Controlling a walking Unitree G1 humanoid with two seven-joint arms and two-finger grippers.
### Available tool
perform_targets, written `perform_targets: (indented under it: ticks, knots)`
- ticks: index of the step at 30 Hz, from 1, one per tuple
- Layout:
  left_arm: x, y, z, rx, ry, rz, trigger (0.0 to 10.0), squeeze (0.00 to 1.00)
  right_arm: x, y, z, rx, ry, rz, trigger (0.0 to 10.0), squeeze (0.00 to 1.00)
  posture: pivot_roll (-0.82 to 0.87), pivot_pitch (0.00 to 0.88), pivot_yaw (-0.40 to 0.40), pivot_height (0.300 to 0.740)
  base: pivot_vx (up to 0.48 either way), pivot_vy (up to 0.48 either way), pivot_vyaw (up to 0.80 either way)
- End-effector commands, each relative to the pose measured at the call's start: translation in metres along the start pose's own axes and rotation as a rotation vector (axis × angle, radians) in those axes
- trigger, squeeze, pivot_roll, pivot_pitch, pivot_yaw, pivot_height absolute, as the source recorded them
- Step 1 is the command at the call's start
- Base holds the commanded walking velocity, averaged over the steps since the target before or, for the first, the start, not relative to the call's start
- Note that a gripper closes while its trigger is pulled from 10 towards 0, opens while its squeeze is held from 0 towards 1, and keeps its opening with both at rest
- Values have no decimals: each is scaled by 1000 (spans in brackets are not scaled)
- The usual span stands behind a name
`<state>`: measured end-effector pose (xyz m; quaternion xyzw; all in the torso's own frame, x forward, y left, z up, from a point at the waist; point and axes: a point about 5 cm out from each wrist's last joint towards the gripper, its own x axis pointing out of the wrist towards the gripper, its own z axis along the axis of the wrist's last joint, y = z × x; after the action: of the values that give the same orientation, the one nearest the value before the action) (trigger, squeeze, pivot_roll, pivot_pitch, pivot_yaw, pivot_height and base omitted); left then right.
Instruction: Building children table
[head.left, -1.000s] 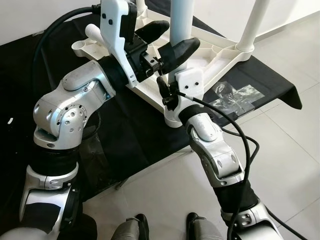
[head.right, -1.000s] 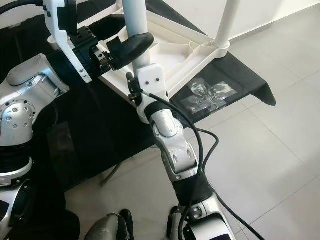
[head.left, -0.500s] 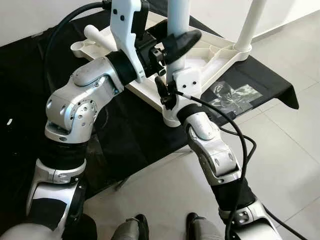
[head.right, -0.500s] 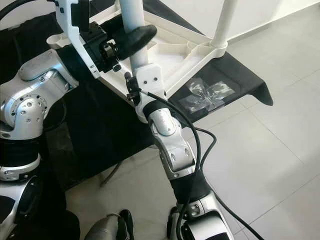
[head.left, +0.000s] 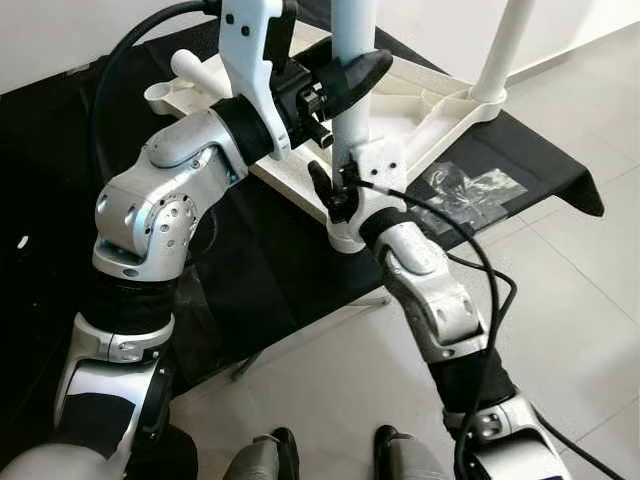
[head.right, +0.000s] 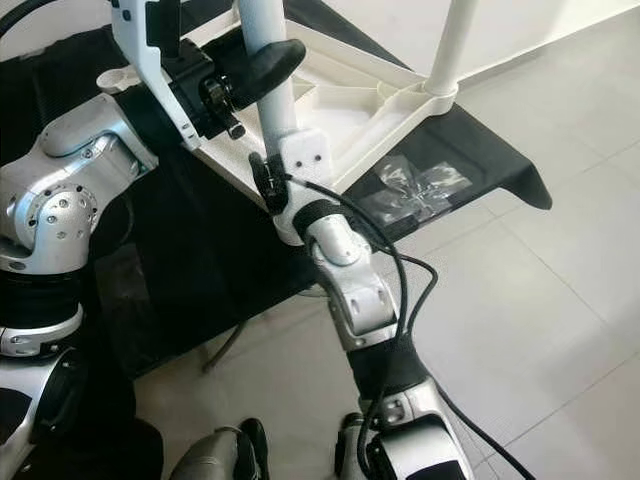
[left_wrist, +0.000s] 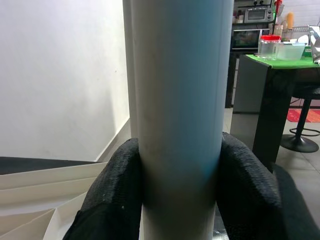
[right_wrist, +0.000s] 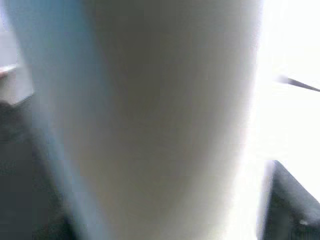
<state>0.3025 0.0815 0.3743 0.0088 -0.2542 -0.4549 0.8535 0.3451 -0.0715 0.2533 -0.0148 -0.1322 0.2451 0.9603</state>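
Table top (head.left: 440, 100): white, flipped upside down and lying on the black cloth (head.left: 280, 260), with another leg (head.left: 500, 45) standing at its far corner.
Near leg (head.left: 350, 75): standing upright at the near corner.
Left gripper (left_wrist: 178, 195): clamping the near leg, one black pad hugging each side.
Right gripper (head.left: 350, 185): pressing in low against that same leg; can't tell how its fingers are sitting.

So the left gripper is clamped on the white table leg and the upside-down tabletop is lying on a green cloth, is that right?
Not quite: the cloth under the upside-down tabletop is black, not green, as the left eye view shows. The rest holds: in the left wrist view the left gripper is clamped on the white table leg, one finger on each side.
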Motion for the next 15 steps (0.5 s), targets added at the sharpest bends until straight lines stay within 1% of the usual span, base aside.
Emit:
perform_targets:
  ticks: [1, 2, 3, 4, 5, 6, 7, 8, 9, 10, 11, 14, 15]
  knots:
    - [2, -5, -4, -3, 24, -31, 0, 0, 6, 1, 27, 6, -106, 163, 10000, 1000, 31, 245, 106, 740, 0, 0, 0]
    - [2, -5, -4, -3, 24, -31, 0, 0, 6, 1, 27, 6, -106, 163, 10000, 1000, 31, 245, 106, 740, 0, 0, 0]
    - [2, -5, -4, -4, 22, -34, 0, 0, 6, -5, 37, -26, -121, 281, 10000, 1000, 29, 244, 106, 740, 0, 0, 0]
    - [2, -5, -4, -5, 21, -36, 0, 0, 6, -10, 44, -46, -128, 359, 10000, 1000, 29, 244, 106, 740, 0, 0, 0]
    - [2, -5, -4, -5, 21, -36, 0, 0, 6, -10, 44, -46, -128, 359, 10000, 1000, 29, 244, 106, 740, 0, 0, 0]
    - [2, -6, -4, -8, 18, -36, 0, 0, 1, -12, 49, -136, -118, 518, 10000, 1000, 32, 247, 109, 740, 0, 0, 0]
    - [2, -6, -4, -11, 16, -36, 0, 0, -4, -15, 50, -195, -78, 649, 10000, 871, 37, 250, 110, 740, 0, 0, 0]
    - [2, -6, -4, -11, 16, -36, 0, 0, -4, -15, 50, -195, -78, 649, 10000, 871, 37, 250, 110, 740, 0, 0, 0]
    - [2, -6, -3, -12, 15, -36, 0, 0, -7, -17, 49, -228, -46, 728, 10000, 871, 36, 250, 109, 740, 0, 0, 0]
    - [2, -6, -4, -15, 15, -36, 0, 0, -5, -22, 52, -241, -28, 773, 10000, 0, 37, 251, 110, 740, 0, 0, 0]
    - [2, -6, -4, -15, 15, -36, 0, 0, -5, -22, 52, -241, -28, 773, 10000, 0, 37, 251, 110, 740, 0, 0, 0]
    - [2, -7, -3, -20, 13, -37, 0, 0, 5, -36, 61, -232, -12, 811, 10000, 0, 41, 259, 113, 740, 0, 0, 0]
    - [2, -7, -3, -20, 13, -37, 0, 0, 5, -36, 61, -232, -12, 811, 10000, 0, 41, 259, 113, 740, 0, 0, 0]
